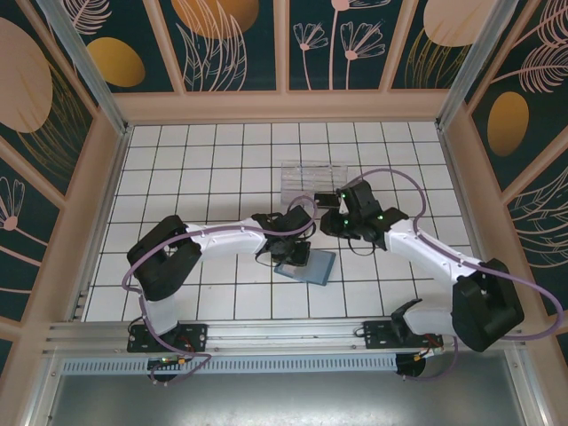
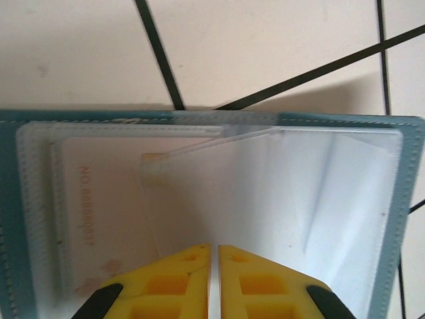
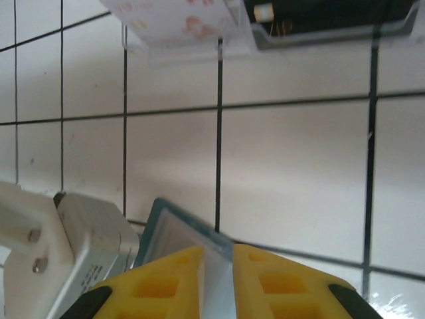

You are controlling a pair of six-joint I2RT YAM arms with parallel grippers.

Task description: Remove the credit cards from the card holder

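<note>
Risk of dragging the open card holder [image 1: 306, 266] across the surface [image 2: 265, 53]: left end effector [image 2: 214, 266] pinches a clear pocket leaf [image 2: 265, 199], not the credit card [image 2: 99, 212] tucked beside it; right end effector [image 3: 217, 272], narrow, holds nothing

On the table [image 1: 222, 160], the card holder [image 1: 315, 266]; behind it the tray [image 1: 306, 173] — cards [image 3: 179, 16] inside.

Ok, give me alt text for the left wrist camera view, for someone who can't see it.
The left gripper, its yellow fingers nearly together, pinches a clear pocket leaf of the open teal card holder lying on white tiles. A pale card with faint lettering sits in the left pocket.
</note>
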